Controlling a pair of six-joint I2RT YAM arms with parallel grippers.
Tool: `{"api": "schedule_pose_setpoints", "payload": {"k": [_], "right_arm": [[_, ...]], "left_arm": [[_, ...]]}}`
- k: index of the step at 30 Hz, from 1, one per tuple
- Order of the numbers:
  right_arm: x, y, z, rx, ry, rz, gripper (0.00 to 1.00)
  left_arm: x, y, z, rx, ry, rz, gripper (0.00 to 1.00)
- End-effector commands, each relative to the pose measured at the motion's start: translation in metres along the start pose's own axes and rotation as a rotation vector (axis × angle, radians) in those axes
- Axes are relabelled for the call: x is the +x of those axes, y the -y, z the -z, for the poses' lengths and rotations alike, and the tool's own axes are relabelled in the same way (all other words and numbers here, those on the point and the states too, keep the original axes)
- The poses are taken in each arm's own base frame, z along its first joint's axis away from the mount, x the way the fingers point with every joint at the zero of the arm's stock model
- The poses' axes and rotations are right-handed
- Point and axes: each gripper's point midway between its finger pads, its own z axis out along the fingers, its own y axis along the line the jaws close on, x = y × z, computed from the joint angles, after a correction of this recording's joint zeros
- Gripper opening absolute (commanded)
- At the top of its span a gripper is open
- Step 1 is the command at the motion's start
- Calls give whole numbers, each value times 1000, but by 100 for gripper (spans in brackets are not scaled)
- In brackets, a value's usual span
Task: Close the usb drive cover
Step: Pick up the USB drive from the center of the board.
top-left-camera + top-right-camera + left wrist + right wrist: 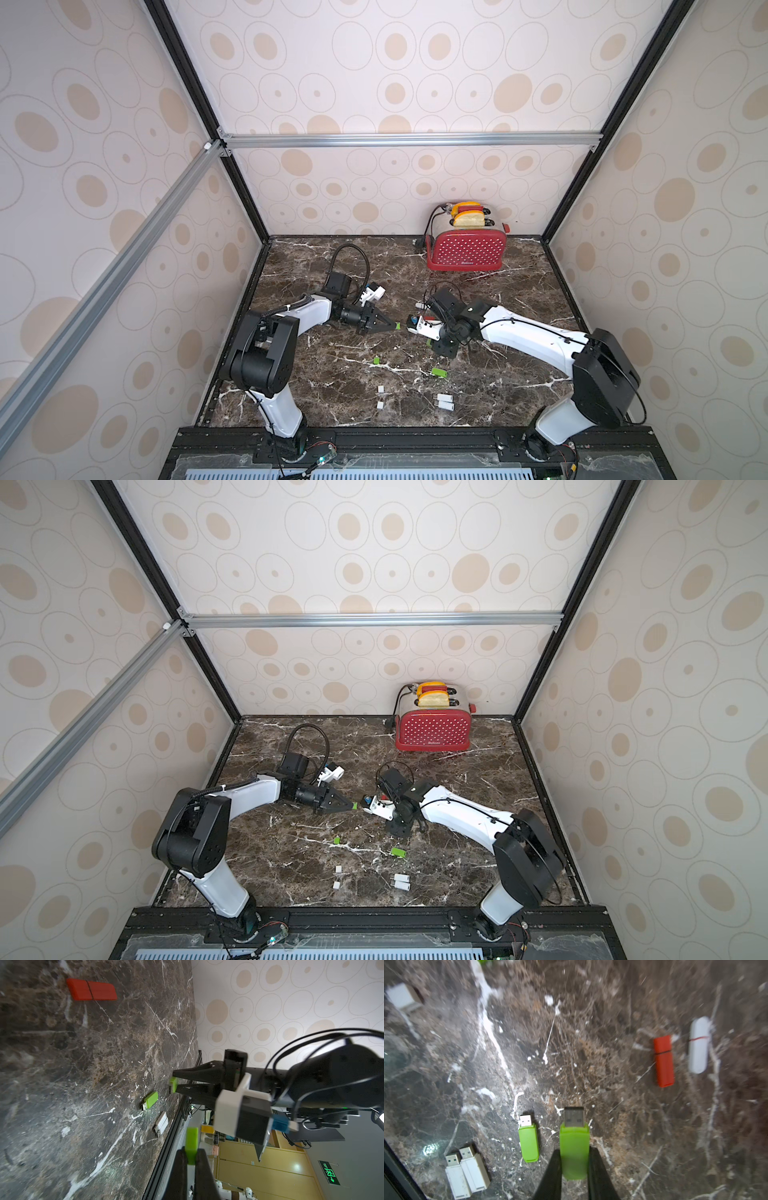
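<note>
Left gripper (190, 1152) clamped green cap (191, 1138), right gripper (574, 1154) pinched green usb drive (574, 1138) — tips close mid-frame, open worktop (386, 270) above; cap's base blurred.

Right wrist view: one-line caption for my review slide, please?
Right gripper shut on a green plastic USB drive, metal plug bare, over the dark marble table.

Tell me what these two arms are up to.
The right gripper holds a green drive with its plug bare. The left gripper pinches a green cap. Cap and drive are apart, not yet joined. On the table lie a second green drive and two bare white drives. A red drive and a capped white drive are closed.
</note>
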Motion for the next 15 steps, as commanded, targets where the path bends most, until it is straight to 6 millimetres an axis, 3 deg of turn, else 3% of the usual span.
{"api": "schedule_pose_setpoints", "payload": {"k": [1,5,15], "right_arm": [[-27,1,20,3,127,123,7],[-41,4,25,-3,183,173,6],[-50,3,22,-40,183,178,6]], "left_arm": [[-5,12,-4,38,-25,-33,5],[-3,14,-9,43,-46,-34,5],[-1,12,-17,33,-67,-28,5]]}}
